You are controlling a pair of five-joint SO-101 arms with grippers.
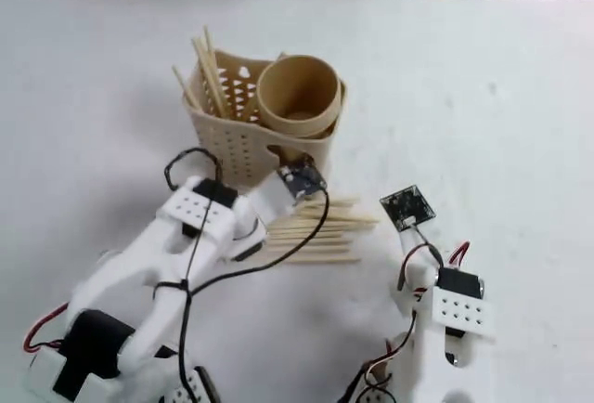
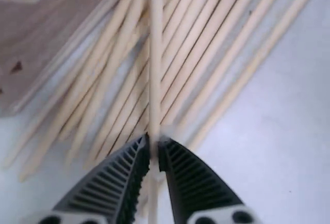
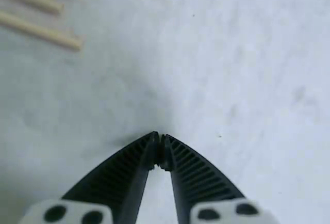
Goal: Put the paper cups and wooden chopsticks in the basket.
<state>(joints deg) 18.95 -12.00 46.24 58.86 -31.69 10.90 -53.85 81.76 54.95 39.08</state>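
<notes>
Fingers (image 2: 124,177) of your left gripper (image 2: 153,149) are pinched narrow on a single chopstick (image 2: 154,53), with only the width of that stick between them. Its long axis runs straight out ahead of the fingertips, in line with the gripper, and a short stub passes back between the jaws, so nearly all its length reaches forward. It crosses at an angle over the pile (image 2: 216,43) of loose sticks lying flat on the table (image 2: 289,146) beneath it.

From the high view, the pile (image 1: 316,231) lies just beside the foot of the basket (image 1: 232,148), and your left arm (image 1: 186,227) comes in over it from the near side. The basket is therefore ahead and above the gripped stick. You will likely need to tip the free end up to clear the rim. The cups (image 1: 297,97) sit nested in the basket, and several sticks (image 1: 206,73) stand upright in its other side.

Your right gripper (image 3: 157,154) has its jaws closed together on nothing, over bare table, with a few stick ends (image 3: 41,33) well off to one side. Your right arm (image 1: 455,305) is farther from both pile and basket, so the left is better placed for this move
</notes>
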